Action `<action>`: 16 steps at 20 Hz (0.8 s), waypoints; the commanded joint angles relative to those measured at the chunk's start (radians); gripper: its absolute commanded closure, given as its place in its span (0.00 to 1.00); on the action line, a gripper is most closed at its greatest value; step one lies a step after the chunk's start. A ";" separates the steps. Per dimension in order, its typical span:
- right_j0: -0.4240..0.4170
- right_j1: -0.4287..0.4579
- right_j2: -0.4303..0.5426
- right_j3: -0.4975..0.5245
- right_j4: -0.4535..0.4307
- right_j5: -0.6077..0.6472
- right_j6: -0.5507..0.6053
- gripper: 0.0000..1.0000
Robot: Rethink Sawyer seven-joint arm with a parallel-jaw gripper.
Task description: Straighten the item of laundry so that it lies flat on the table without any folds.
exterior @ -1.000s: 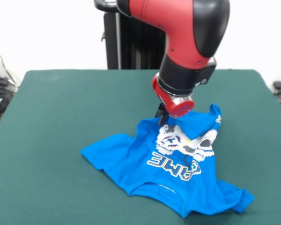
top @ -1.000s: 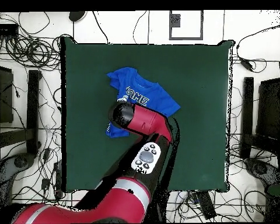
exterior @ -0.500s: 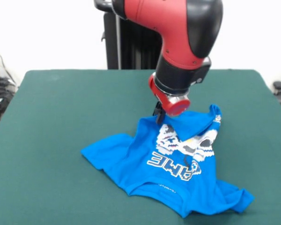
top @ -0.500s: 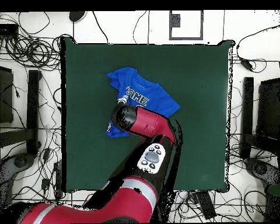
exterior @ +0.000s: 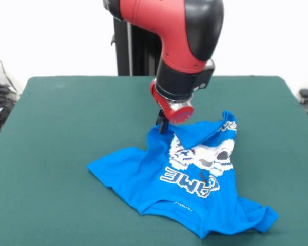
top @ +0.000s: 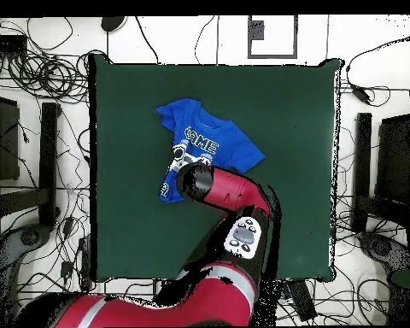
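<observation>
At the shirt's far edge, the gripper (exterior: 162, 124) sits low against the cloth, mostly hidden behind the arm's (exterior: 177, 48) red end. I cannot tell if it is holding the cloth or not. The blue shirt (exterior: 187, 177) lies on the green table (exterior: 61, 133), print side up, with the white game picture and letters showing. The part near the gripper is lifted and folded over. One sleeve sticks out flat to the side. The near corner is bunched and wrinkled. From above, the arm covers one end of the shirt (top: 204, 141).
</observation>
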 commanded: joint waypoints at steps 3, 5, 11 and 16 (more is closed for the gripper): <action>-0.037 0.003 0.191 0.127 -0.080 -0.104 -0.024 1.00; -0.045 -0.001 0.201 0.136 -0.090 -0.114 -0.018 1.00; -0.061 -0.011 0.215 0.157 -0.122 -0.133 -0.004 1.00; -0.072 -0.022 0.217 0.175 -0.158 -0.150 0.004 1.00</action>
